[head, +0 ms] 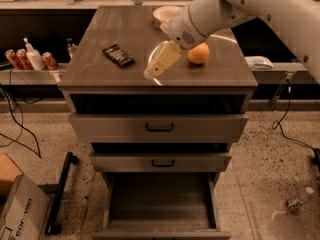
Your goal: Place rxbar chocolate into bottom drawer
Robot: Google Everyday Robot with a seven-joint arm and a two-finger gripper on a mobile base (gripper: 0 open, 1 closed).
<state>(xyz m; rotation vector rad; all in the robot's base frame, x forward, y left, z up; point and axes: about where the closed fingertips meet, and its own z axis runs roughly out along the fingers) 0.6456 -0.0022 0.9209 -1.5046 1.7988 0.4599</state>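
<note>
- Black wrapper with faint pale print marks the rxbar chocolate (118, 55), a small flat rectangular bar. It lies askew on the left half of the grey cabinet top (90, 69), clear of the edges and touching nothing.
- Camera view: the cream wedge-shaped gripper (151, 73) on the white arm hangs over the front middle of the top. It is near the bar on its right, apart from it and carrying nothing. From this angle I cannot tell whether it is open or closed.
- A round orange fruit (198, 53) sits just behind and to the right of the gripper, and a white bowl (165, 13) stands at the back edge.
- The bottom drawer (160, 204), a deep grey metal box, is pulled out at floor level below two shallower black-handled drawers (159, 126).
- The bar is likely light and fairly stiff, with a slick wrapper, and it is not fragile.
- Being so thin, it probably wants a grasp from above across its short width near the middle, taken low against the top. An off-centre pinch could make it pivot or skid.
</note>
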